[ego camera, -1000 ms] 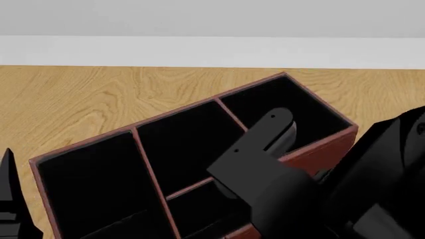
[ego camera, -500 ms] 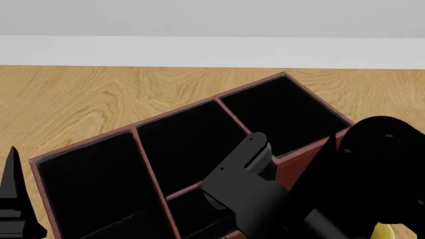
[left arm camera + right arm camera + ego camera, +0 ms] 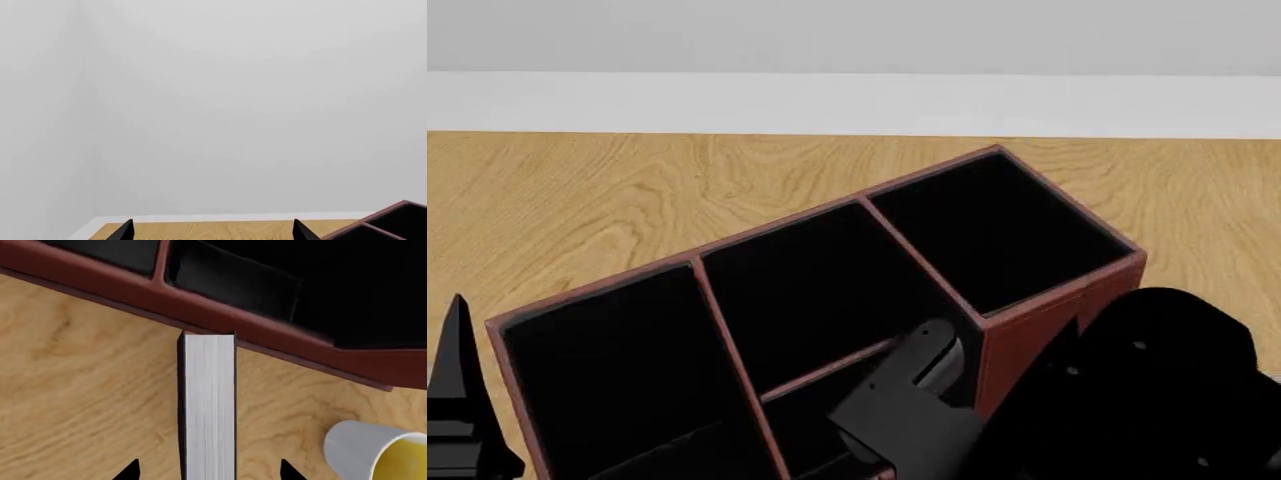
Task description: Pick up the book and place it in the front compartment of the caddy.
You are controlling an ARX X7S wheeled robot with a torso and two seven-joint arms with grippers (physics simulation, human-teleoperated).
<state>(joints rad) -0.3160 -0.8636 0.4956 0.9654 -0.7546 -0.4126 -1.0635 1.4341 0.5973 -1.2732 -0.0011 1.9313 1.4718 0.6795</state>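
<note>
Showing the book (image 3: 208, 410) standing on its long edge on the wooden bench (image 3: 587, 190), pale grey page edges turned upward. Running its long axis straight at the caddy (image 3: 200, 305), one short end meeting or all but touching the red outer wall, the other end pointing back toward the right gripper (image 3: 207, 471). Lying outside the caddy, on the robot's side of it, hidden from the head view.

Hovering above the book with the right gripper's two black fingertips spread wide, one on either side of the page edges, touching neither cover and gripping nothing. Having pulled the right arm (image 3: 1148, 400) back over the last second from above the caddy's right-hand cell, across the near wall and lower in the head view. Suggesting, as a judgement, lining up for the grasp; lifting not yet begun.

Showing the front compartment (image 3: 807, 420) in the middle section, on the near side of the short crosswise divider, partly covered by the arm. Showing a white-and-yellow mug (image 3: 360, 445) lying near the book, apart from it.

Holding the left gripper (image 3: 212, 231) wide apart too, carrying nothing, toward the bench's left side and facing the pale wall.
</note>
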